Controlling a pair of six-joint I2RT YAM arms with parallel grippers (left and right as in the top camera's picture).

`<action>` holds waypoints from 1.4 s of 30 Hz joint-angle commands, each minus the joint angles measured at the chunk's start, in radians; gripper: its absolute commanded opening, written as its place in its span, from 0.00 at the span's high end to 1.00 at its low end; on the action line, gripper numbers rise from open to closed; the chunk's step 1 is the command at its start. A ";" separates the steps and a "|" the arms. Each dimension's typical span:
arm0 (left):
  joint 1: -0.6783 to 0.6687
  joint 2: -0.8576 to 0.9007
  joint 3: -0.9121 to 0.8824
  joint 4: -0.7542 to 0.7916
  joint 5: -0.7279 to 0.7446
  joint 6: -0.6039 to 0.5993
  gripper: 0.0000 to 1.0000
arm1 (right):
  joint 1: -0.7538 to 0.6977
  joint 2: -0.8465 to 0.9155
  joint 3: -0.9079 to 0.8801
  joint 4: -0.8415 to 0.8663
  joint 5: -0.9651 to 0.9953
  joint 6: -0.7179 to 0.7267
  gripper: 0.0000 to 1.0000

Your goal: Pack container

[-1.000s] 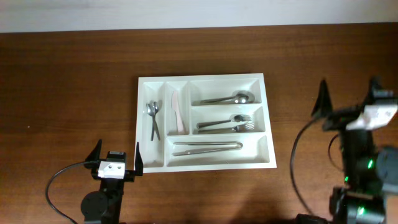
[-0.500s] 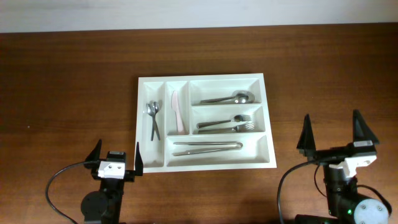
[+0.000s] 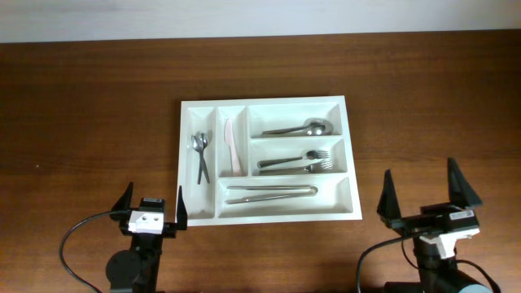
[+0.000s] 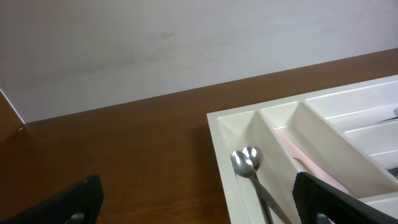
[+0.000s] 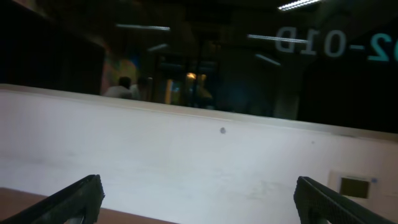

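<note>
The container (image 3: 269, 103), a white tray with five compartments, lies in the middle of the table. Two small spoons (image 3: 200, 155) and a pink knife (image 3: 232, 146) lie in its narrow compartments. Spoons (image 3: 301, 129), forks (image 3: 297, 163) and a long metal utensil (image 3: 271, 194) lie in the wide ones. My left gripper (image 3: 153, 198) stands open just off the tray's near left corner, with nothing in it. In the left wrist view the gripper (image 4: 199, 208) faces the container's corner (image 4: 217, 134) and the small spoons (image 4: 245, 162). My right gripper (image 3: 422, 191) stands open and empty to the tray's near right.
The brown wooden table (image 3: 89, 122) runs back to a white wall (image 3: 244, 16). In the right wrist view the right gripper (image 5: 199, 202) faces that white wall (image 5: 199, 149), with a dark window (image 5: 205, 56) above. Cables (image 3: 77, 236) trail from both arms at the near edge.
My right arm has drawn back from the table's right side toward the near edge and turned to face the wall, still open. The left arm and the tray have not moved.
</note>
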 commanded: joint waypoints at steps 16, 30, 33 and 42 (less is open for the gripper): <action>0.006 -0.010 -0.009 0.003 -0.007 0.016 0.01 | 0.042 -0.046 -0.165 0.004 0.036 0.002 0.01; 0.006 -0.010 -0.009 0.003 -0.007 0.016 0.01 | 0.042 -0.047 -0.285 -0.094 0.027 0.002 0.01; 0.006 -0.010 -0.009 0.003 -0.007 0.016 0.01 | 0.042 -0.046 -0.285 -0.180 0.027 0.003 0.01; 0.006 -0.010 -0.009 0.003 -0.007 0.016 0.01 | 0.042 -0.046 -0.285 -0.243 0.025 0.006 0.01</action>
